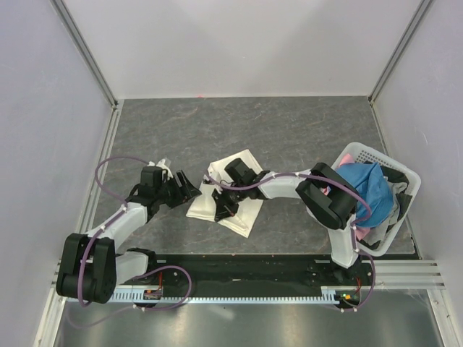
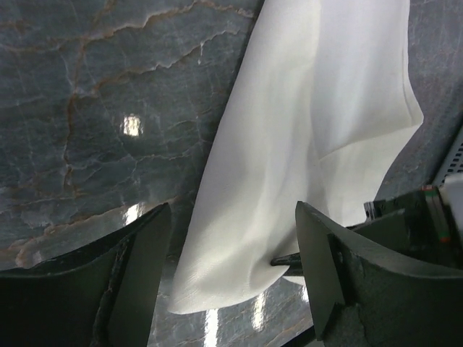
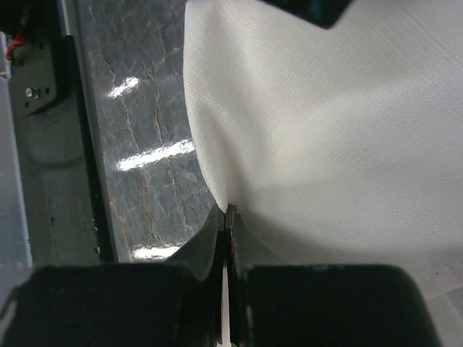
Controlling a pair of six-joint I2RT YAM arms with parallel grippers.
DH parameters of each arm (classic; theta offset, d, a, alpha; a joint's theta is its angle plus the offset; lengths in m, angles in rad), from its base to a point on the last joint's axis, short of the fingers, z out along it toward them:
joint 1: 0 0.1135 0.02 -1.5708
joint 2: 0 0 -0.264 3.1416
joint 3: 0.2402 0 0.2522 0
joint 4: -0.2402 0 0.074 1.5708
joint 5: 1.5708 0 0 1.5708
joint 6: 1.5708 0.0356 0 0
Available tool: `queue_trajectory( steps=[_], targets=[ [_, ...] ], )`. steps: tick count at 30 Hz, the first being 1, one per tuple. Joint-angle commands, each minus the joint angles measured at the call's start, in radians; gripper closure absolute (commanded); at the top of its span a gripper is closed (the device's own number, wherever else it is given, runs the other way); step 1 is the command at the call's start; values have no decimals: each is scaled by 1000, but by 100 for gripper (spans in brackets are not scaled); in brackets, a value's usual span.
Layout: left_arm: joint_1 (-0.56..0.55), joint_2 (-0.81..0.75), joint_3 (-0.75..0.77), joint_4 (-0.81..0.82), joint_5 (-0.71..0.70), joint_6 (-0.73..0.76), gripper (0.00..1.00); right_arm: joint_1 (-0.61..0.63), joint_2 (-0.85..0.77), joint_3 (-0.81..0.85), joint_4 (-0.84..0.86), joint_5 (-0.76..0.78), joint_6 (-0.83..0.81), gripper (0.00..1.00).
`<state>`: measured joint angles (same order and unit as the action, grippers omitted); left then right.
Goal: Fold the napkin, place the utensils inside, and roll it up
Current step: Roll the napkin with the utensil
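The right gripper [image 3: 229, 213] has its two fingers pressed together on the edge of the napkin [image 3: 325, 123], with a thin sliver of white cloth showing in the seam between them. From that pinch the cream cloth spreads ahead of the fingers and off to their right, and the grey marbled table [image 3: 145, 181] lies bare on their left. The left gripper [image 2: 231, 210] stands spread wide, low over the table, with a folded corner of the napkin lying between its fingertips and running away ahead of them, touching neither finger. Just beside its right finger the tips of the right gripper's fingers show, pinching the cloth's edge. In the overhead view the two grippers face each other across the napkin's left side. Well behind the right gripper, past its elbow, a white basket [image 1: 376, 154] holds a blue cloth [image 1: 365, 184].
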<state>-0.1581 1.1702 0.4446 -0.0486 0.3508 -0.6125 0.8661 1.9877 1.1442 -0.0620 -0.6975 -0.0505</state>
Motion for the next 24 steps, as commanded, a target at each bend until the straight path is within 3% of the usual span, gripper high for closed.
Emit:
queue_trajectory(
  steps=[1, 10, 18, 24],
  targets=[
    [2, -44, -32, 44, 27, 13, 24, -58, 72, -24, 91, -229, 127, 100],
    [2, -54, -69, -8, -50, -13, 27, -162, 169, -24, 232, -359, 296, 100],
    [2, 8, -98, 45, 28, -56, 43, -176, 184, -9, 234, -353, 307, 100],
    [2, 97, -107, 176, 118, -107, 59, -176, 180, -12, 220, -330, 290, 100]
  ],
)
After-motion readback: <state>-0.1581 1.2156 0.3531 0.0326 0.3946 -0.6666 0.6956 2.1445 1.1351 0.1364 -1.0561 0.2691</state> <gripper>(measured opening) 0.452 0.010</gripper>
